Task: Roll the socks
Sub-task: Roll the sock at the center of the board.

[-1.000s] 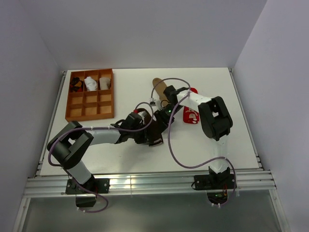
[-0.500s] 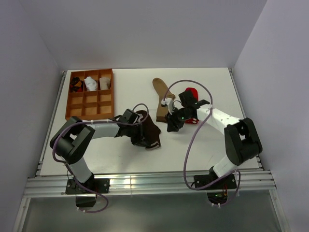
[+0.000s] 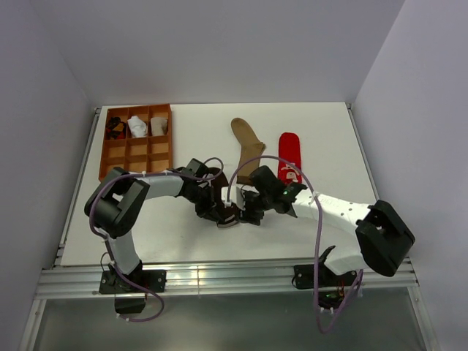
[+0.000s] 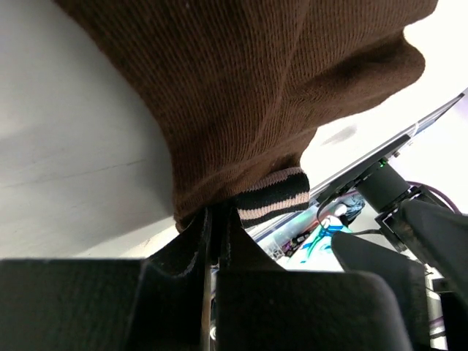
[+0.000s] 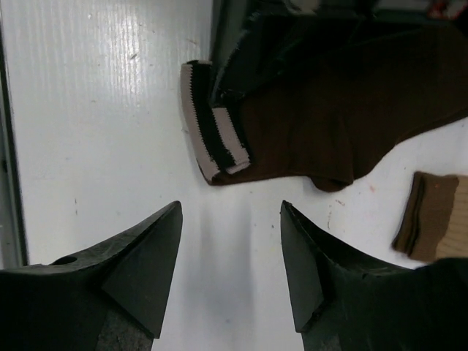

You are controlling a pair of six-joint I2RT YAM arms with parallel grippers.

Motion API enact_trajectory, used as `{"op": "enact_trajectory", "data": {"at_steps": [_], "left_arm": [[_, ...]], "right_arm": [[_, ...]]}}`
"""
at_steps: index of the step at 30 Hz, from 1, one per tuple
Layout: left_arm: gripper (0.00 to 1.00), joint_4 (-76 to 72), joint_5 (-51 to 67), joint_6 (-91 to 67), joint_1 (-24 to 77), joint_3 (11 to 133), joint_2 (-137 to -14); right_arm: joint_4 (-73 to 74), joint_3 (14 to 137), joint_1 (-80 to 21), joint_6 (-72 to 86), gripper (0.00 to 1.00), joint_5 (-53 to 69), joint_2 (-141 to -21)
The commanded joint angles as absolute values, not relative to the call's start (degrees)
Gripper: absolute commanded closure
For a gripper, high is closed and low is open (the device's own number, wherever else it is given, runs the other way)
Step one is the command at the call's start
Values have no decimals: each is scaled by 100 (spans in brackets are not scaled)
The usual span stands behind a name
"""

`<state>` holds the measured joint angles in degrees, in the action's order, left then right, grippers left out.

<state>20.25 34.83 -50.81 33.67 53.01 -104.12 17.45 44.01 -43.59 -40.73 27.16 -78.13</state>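
Observation:
The dark brown sock point(image 5: 344, 131) lies bunched on the white table, its striped cuff point(image 5: 212, 124) nearest my right gripper. My left gripper point(image 4: 217, 216) is shut on the sock's edge right beside the cuff point(image 4: 274, 196). In the top view both grippers meet at the table's middle front: the left gripper point(image 3: 218, 208) and the right gripper point(image 3: 246, 214). My right gripper point(image 5: 230, 208) stands open just short of the cuff, with only bare table between its fingers. The tan sock point(image 3: 247, 146) and the red sock point(image 3: 289, 157) lie flat behind them.
A brown wooden tray point(image 3: 136, 157) with several compartments stands at the back left, small white and black sock bundles in its far row. The tan sock's cuff point(image 5: 431, 219) lies close behind my right gripper. The table's near edge point(image 3: 219, 257) is close.
My right arm has swung from the tan and red socks down to the brown sock's cuff and opened its jaws wider. The left gripper keeps its hold and has drawn the sock slightly nearer.

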Motion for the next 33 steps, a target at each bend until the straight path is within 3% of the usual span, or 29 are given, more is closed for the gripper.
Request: {"op": "enact_trajectory", "data": {"at_steps": [1, 18, 26, 33], "left_arm": [[100, 2698, 2953, -4729, 3393, 5335, -10766], [100, 2760, 3015, -4597, 3393, 5467, -10933], [100, 2742, 3094, -4544, 3401, 5502, -11004], [98, 2725, 3181, -4518, 3384, 5528, -10969]], "right_arm": [[1065, 4114, -4805, -4525, 36, 2058, -7541], [-404, 3507, -6126, -5115, 37, 536, -8147], [-202, 3761, -6196, -5045, 46, 571, -8498], [-44, 4008, -6196, -4790, 62, 467, -8763]]}}
